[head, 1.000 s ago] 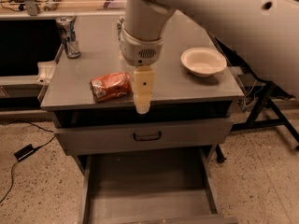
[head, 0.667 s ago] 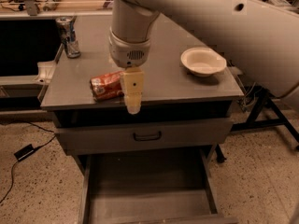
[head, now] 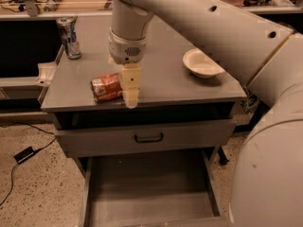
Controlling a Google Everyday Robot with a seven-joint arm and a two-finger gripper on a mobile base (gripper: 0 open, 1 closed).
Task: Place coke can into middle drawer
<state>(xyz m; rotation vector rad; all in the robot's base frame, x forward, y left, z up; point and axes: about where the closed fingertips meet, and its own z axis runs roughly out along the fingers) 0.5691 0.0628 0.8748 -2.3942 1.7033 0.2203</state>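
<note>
Lying on its side near the front edge of the cabinet top (head: 165,82), the coke can (head: 106,87) is not yet in the middle drawer (head: 151,188), which stands pulled out below with a bare floor, ready to receive it. The gripper (head: 130,97) hangs point-down at the can's right end, overlapping it in this view; whether it is open or closed on the can cannot be told. Judgement: grasp stage, placement outstanding. The drawer front with black handle (head: 148,138) is shut, leaving the way down unobstructed. A white bowl (head: 202,63) and a blue-silver can (head: 69,30) stand well apart, uninvolved
</note>
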